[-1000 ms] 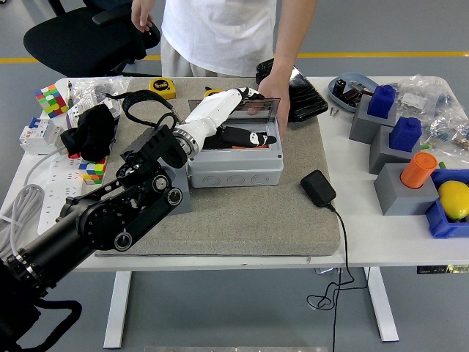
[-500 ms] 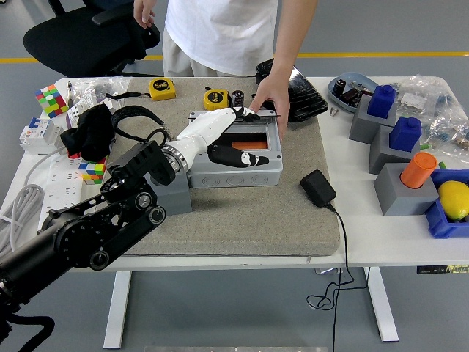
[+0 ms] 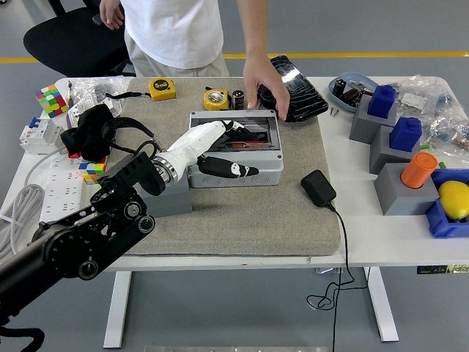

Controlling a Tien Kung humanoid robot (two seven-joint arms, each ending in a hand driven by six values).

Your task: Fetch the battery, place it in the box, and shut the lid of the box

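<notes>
The grey box (image 3: pixel 238 174) sits on the grey mat, its clear lid (image 3: pixel 256 133) lying flat or almost flat on top. Something orange shows dimly through the lid. My left hand (image 3: pixel 236 147), white with black fingers, reaches over the box's left half; its fingers are spread on the lid and its thumb lies along the front rim, holding nothing. A person's hand (image 3: pixel 262 89) hangs just behind the box's back edge, apart from the lid. A small dark cylinder (image 3: pixel 238 99), perhaps a battery, stands behind the box. My right arm is out of view.
Two yellow tape measures (image 3: pixel 162 88) (image 3: pixel 215 98) lie behind the box, with a black case (image 3: pixel 299 89) to their right. A black adapter (image 3: pixel 318 188) with its cable lies right of the box. A black cloth, cubes and a power strip crowd the left. Blue-and-grey blocks, an orange cylinder (image 3: pixel 418 169) and a lemon stand right.
The lid has come down from raised to flat. My left arm drew back toward the lower left. The person let go of the lid and shifted left.
</notes>
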